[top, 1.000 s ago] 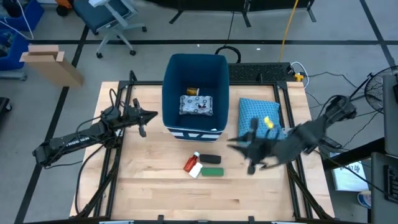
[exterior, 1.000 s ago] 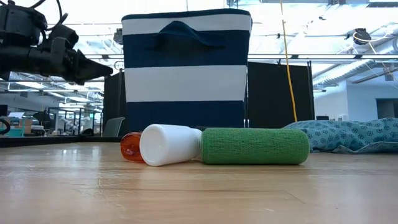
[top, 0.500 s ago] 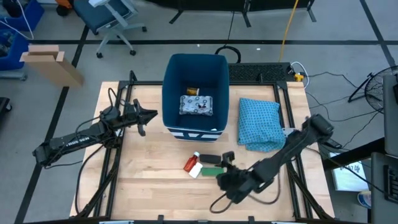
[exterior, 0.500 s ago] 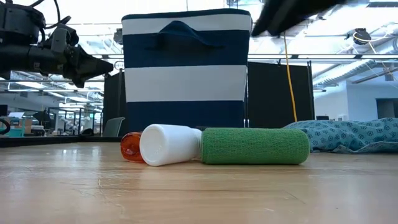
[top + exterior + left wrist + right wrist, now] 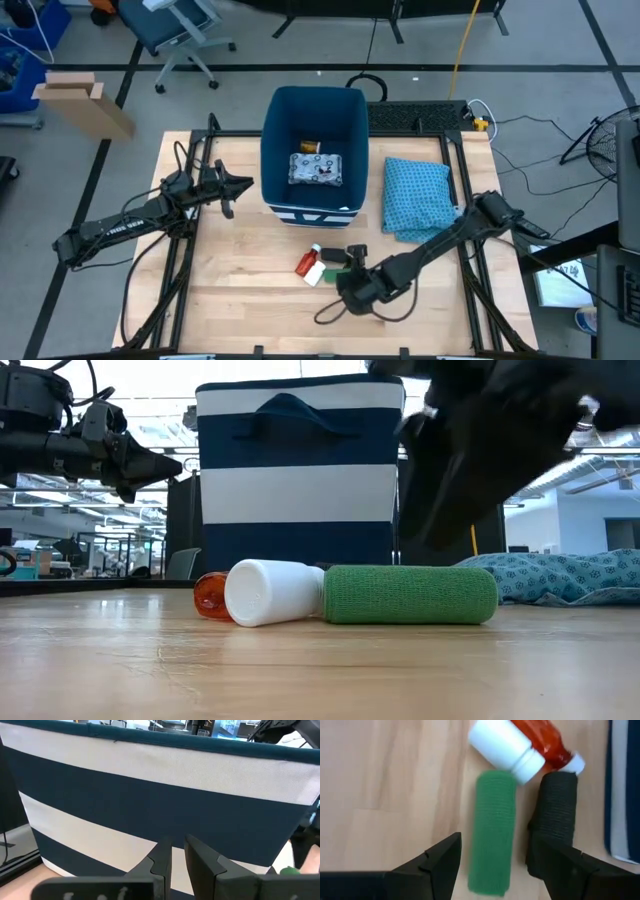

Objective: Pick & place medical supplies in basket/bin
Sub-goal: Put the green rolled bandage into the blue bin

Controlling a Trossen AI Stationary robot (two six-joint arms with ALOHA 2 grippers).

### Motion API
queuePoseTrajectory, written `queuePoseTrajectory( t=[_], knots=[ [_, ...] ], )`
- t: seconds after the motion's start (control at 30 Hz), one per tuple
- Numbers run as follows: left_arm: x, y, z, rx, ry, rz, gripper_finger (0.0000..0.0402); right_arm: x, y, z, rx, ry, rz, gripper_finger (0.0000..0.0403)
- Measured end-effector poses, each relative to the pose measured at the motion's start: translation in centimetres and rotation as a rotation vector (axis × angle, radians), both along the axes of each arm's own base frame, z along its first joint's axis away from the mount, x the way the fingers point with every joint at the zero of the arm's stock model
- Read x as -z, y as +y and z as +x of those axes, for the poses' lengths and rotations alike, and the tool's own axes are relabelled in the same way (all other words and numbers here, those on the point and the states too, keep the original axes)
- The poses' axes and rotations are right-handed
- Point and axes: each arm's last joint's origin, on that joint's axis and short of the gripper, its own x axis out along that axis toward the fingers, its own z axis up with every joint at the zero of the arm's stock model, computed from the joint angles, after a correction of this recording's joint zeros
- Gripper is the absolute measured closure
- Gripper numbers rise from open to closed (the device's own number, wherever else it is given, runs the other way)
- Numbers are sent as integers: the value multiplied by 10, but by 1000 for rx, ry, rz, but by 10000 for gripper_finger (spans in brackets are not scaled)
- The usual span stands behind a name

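On the table in front of the bin, a green roll, a black roll and a red bottle with a white cap lie on their sides, close together. My right gripper hangs open above the green roll, one finger on either side of it, apart from it in the low view. The dark-blue bin stands at the far middle. It holds a white packet and an orange pill bottle. My left gripper waits beside the bin's left wall, fingers nearly together and nothing between them.
A blue patterned folded cloth lies right of the bin, under my right arm. Black frame rails run along the table's left and right sides. Bare wood stretches toward the near edge.
My right arm has swung from above the folded cloth toward the table's near edge and left, then settled over the rolls and bottle, with the gripper now above the green roll. The supplies have stayed where they were.
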Motion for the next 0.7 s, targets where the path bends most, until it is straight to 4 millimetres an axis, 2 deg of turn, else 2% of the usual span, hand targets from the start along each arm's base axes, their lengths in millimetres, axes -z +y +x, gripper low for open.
queuePoseTrajectory(
  t=[0.27,0.47,0.57,0.7],
  knots=[
    [0,0,0,4,0,0,346,32,0,5,25,83,-5,165],
    [0,0,0,8,-1,0,348,42,-5,3,18,119,-1,170],
    [0,0,0,9,-3,1,344,43,-7,4,12,143,47,199],
    [0,0,0,8,-4,2,347,42,-6,4,-5,142,41,258]
  ],
)
